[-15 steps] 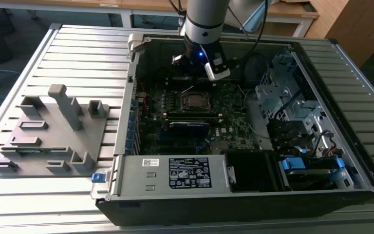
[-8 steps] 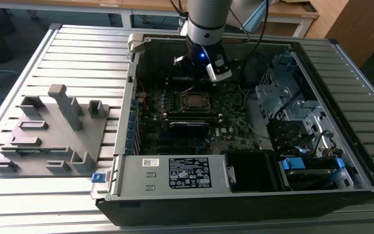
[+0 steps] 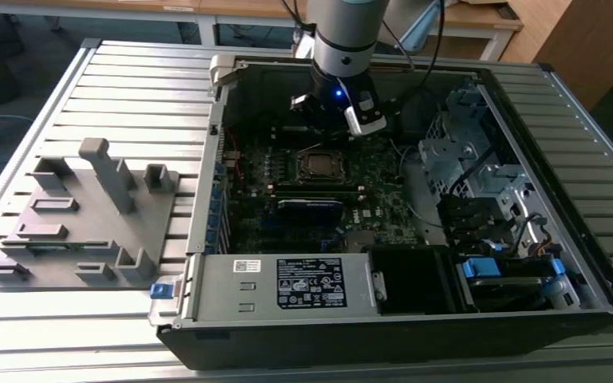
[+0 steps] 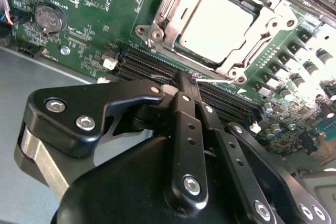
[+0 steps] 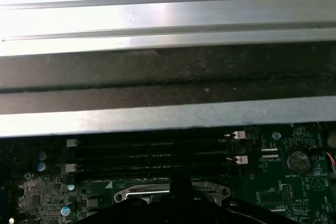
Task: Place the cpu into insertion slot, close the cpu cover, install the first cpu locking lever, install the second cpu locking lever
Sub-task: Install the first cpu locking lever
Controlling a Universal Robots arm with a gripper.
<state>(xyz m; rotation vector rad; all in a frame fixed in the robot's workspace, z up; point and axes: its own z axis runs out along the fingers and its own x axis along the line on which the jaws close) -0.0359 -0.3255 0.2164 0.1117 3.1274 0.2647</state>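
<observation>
- The gripper (image 4: 185,77) hangs low inside the open computer case (image 3: 562,199), its black fingers pressed together with nothing between them.
- Its tip sits just above the long black memory slots (image 5: 152,153), right beside the insertion slot (image 4: 149,34).
- The cpu (image 4: 216,23) lies flat in that slot, bright metal top up.
- The cpu cover (image 4: 174,1) lies down around it.
- The grey box (image 3: 221,291) carries a white label (image 3: 310,282); I can't make out the print.

glare: cpu (image 4: 218,24) washed white, table (image 5: 157,19) | shadow: case (image 3: 274,96) interior dim
</observation>
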